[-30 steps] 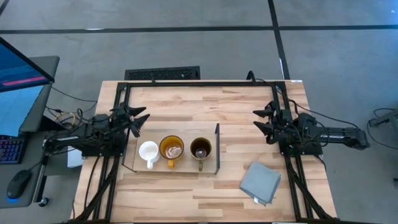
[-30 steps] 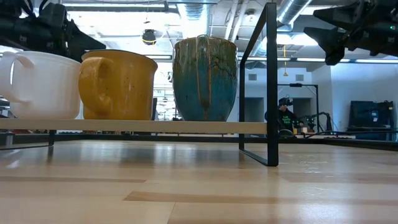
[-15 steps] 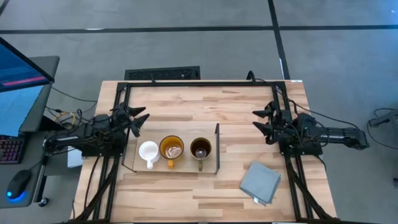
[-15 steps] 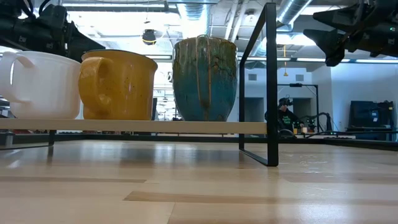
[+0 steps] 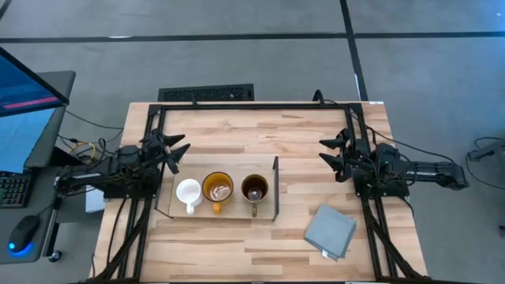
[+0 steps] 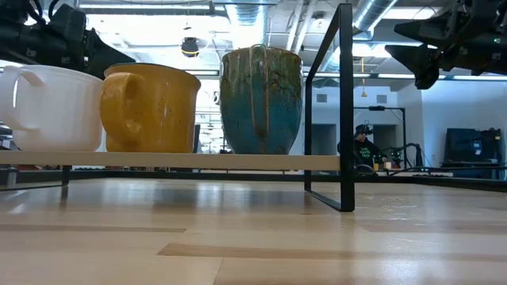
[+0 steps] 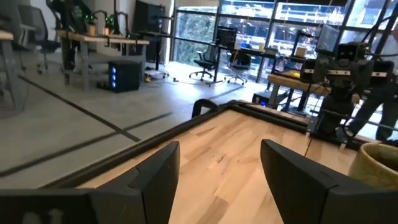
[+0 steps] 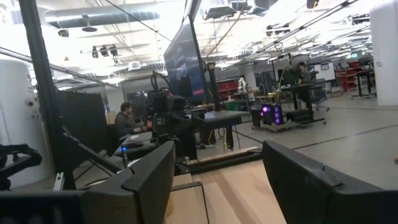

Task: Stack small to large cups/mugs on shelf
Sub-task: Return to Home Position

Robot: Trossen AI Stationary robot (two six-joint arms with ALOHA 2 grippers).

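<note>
Three mugs stand in a row on the shelf (image 5: 164, 207), bottoms on its wooden board: a small white mug (image 5: 188, 192) (image 6: 47, 107), an amber-yellow mug (image 5: 217, 188) (image 6: 150, 107), and an olive-brown mug with a dark inside (image 5: 254, 189), which looks blue-green in the low view (image 6: 261, 99). Their handles point toward the table's near edge. My left gripper (image 5: 177, 152) is open and empty, raised near the table's left edge, beside the shelf's left end. My right gripper (image 5: 327, 154) is open and empty, raised at the table's right side.
A grey folded cloth (image 5: 330, 230) lies near the table's near right corner. The shelf's black upright end (image 5: 276, 188) (image 6: 344, 103) stands right of the olive-brown mug. A monitor and keyboard sit off the table's left side. People show in the room beyond.
</note>
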